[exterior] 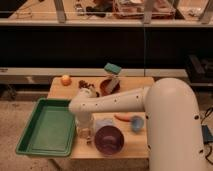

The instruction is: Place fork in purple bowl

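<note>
Gripper (84,133): low, just left of the round mauve-purple plastic bowl (109,139); grip state cannot tell
Green plastic tray (45,127): on gripper's other side

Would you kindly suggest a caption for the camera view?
Robot gripper hangs between the green tray and the purple bowl on a wooden table.

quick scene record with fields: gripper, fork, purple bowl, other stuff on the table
gripper: down low at the table front, between green tray and purple bowl
fork: cannot be made out
purple bowl: upright near the front edge, right of the gripper
green tray: at the table's left side
light-blue bowl: behind and right of the purple bowl
reddish-brown bowl: toward the back
orange fruit: back left
</note>
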Robot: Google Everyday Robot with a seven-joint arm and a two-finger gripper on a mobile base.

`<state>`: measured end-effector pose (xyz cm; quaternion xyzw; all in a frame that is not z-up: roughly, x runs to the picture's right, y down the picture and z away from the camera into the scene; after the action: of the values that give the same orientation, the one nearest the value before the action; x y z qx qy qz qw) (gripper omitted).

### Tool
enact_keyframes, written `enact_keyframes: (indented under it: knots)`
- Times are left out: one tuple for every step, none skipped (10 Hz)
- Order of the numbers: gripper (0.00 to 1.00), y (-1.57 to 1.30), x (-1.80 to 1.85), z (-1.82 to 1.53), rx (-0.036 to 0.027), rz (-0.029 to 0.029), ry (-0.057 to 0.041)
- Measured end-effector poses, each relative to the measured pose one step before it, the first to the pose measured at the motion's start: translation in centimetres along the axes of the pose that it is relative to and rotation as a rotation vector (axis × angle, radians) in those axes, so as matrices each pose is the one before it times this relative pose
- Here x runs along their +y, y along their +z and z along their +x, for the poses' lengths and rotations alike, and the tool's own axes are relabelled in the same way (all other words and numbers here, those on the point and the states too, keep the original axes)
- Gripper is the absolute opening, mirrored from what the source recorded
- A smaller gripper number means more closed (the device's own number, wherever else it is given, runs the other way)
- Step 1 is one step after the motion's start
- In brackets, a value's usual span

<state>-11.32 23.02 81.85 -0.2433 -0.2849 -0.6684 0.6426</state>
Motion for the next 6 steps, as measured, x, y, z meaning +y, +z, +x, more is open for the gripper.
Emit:
enact_keyframes:
  knots:
    - [0.54,0.013,-0.05,0.028,0.00178,0.00008,-0.00019]
    - [0.54,0.051,-0.014,0.027,0.00099,-0.00077,0.00007]
    - [0.54,0.105,-0.023,0.022,0.00203,-0.00188,0.00005]
    - [0.54,0.134,-0.01,0.003,0.00126,-0.00194,-0.00008]
    - [0.54,0.081,-0.054,0.016,0.00151,-0.00057,-0.0007]
    - [0.49,0.035,-0.081,0.088,0.00378,-0.00016,-0.00041]
